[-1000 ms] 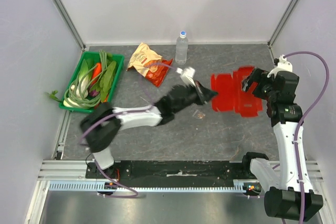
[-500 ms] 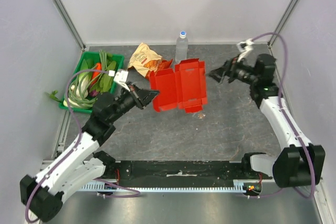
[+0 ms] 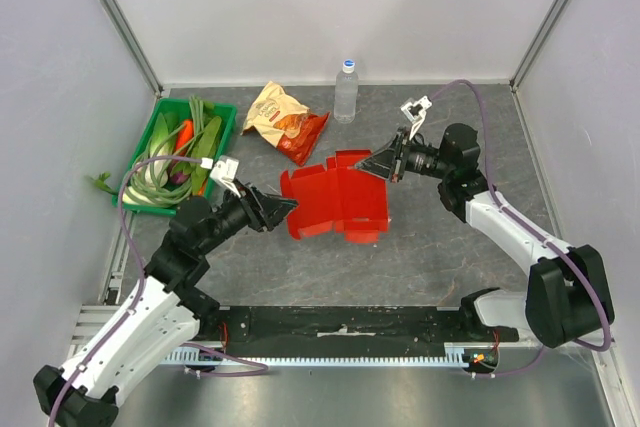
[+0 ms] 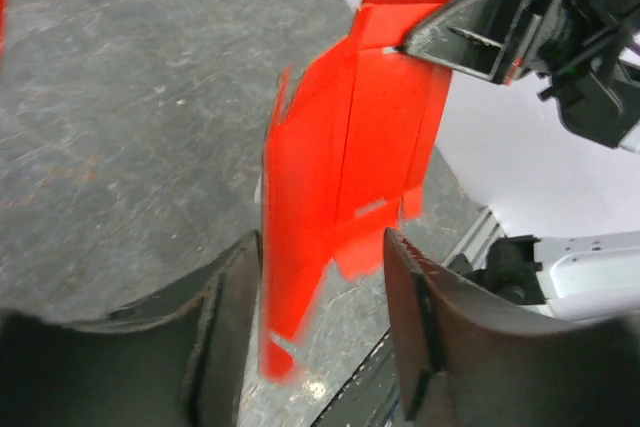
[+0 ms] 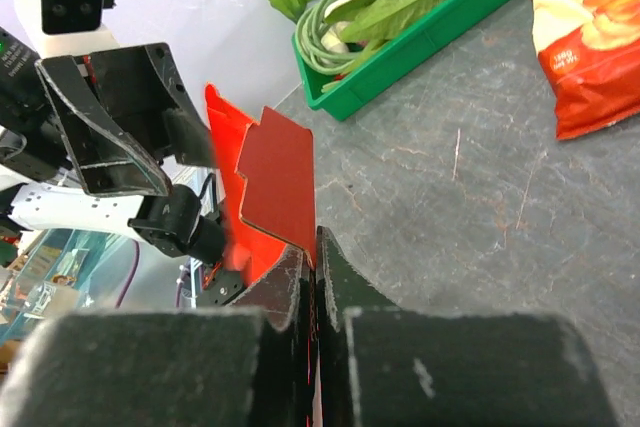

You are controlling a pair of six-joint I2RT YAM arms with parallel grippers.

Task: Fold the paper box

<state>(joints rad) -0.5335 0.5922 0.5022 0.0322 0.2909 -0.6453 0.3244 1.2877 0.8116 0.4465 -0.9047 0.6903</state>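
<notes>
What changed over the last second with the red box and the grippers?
The paper box was carried left, from the right side to the middle, and is now held clear of the table. The right gripper followed and shut on its far right corner; the left gripper has opened around the left edge. Snack bag, bottle and vegetable tray stayed put.

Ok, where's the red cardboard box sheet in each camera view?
Top external: the bright red cardboard box sheet sits centre, between the arms.
Left wrist: sheet centre, upright between the left fingers.
Right wrist: sheet left of centre, rising from the right fingers.
Shared landmark: the right fingers pinching its edge.
</notes>
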